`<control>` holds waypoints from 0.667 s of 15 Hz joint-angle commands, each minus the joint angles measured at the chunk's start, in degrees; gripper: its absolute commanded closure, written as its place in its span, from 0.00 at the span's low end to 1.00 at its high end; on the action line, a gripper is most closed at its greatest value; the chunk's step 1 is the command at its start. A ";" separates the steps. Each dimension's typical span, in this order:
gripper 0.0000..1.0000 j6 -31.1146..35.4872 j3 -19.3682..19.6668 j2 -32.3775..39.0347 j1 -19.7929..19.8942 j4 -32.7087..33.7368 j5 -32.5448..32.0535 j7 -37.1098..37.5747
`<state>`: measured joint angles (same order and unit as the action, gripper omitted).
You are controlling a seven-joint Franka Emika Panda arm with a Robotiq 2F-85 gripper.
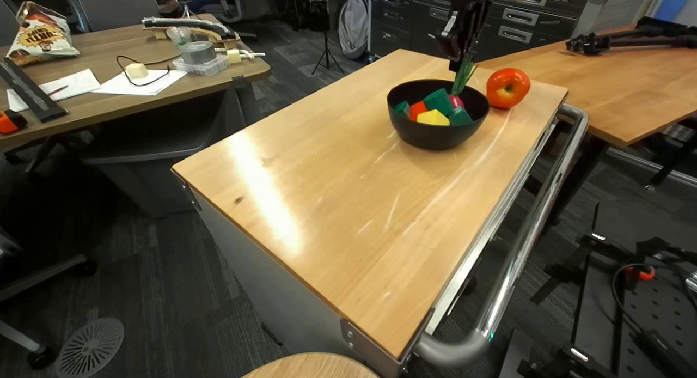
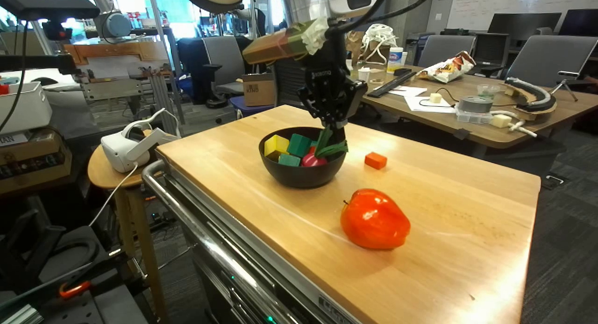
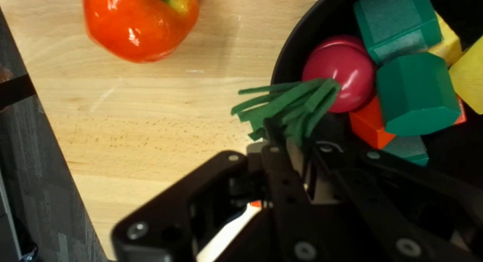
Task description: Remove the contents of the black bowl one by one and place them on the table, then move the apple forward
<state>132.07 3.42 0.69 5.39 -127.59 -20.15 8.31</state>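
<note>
Dark red round toy fruit with a tall green leafy top [image 3: 337, 73] looks like the current target to me, and it's sitting in the wide, round black bowl [image 2: 299, 178], body just inside the wall. End effector [image 3: 294, 139] has only a sliver of a gap, with the green strips pinched in it, so as far as I can tell it's got the fruit by the hair and nothing else. What the lift hinges on is which way that thing's long axis runs. In the wrist view the leaves slant from the fingertips up and right to the round body, so the weight sits lower and toward the bowl side, not in line with the grip. Two faceted green blocks [image 3: 419, 94] crowd its far side too. I'd expect it to swing once clear, and bendy leaves might slip, so slow and straight up imo. FWIW one orange-red rectangular block [image 2: 376, 160] is already out on the light wood surface [image 2: 448, 212], and the big shiny orange-red apple [image 2: 376, 221] sits near the bowl, for last.
</note>
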 commanded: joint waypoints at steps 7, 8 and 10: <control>0.99 -7.11 -0.83 0.02 -2.07 4.20 -0.27 0.71; 0.99 -8.19 -0.99 -0.24 -2.35 4.88 0.50 0.26; 0.99 -9.36 -1.23 -1.18 -2.81 6.05 1.05 0.19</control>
<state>125.92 2.62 0.71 3.38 -124.39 -19.96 8.38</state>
